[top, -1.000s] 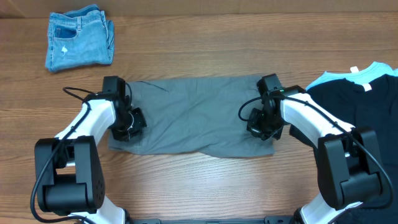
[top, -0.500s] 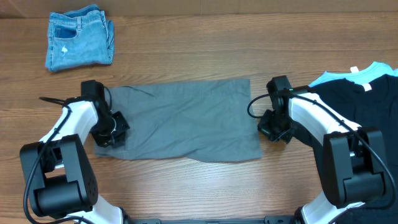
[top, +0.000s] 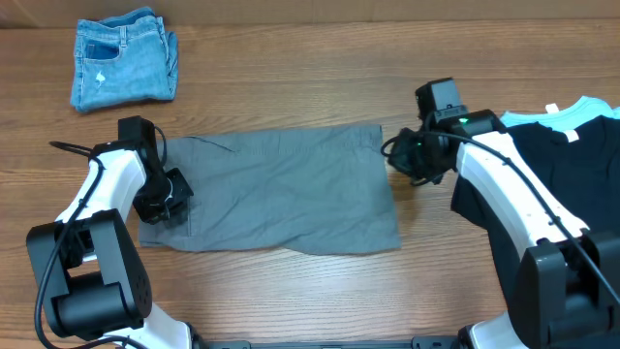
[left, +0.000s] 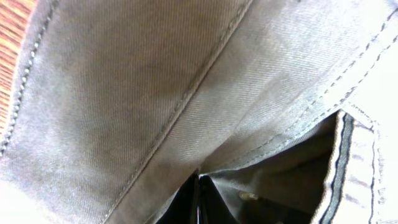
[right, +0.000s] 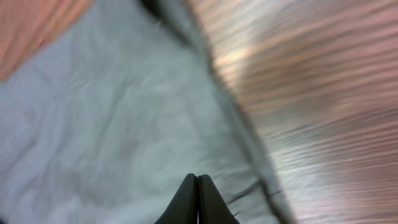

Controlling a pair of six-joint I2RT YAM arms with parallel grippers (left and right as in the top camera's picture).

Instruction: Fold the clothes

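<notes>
Blue denim shorts [top: 124,60] lie up-left of the grey shorts [top: 281,189], which are spread flat on the table; left gripper [top: 160,202] clenched at their left edge, apparently pinching cloth; right gripper [top: 407,163] clenched empty just off their upper-right corner

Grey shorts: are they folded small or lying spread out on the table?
Spread out: overhead, the grey shorts lie as one wide flat rectangle. Doubled or not: cannot tell.

The right wrist view blurs the grey shorts [right: 112,124] and the table [right: 323,93].

Even bright light; right wrist view motion-blurred
</notes>
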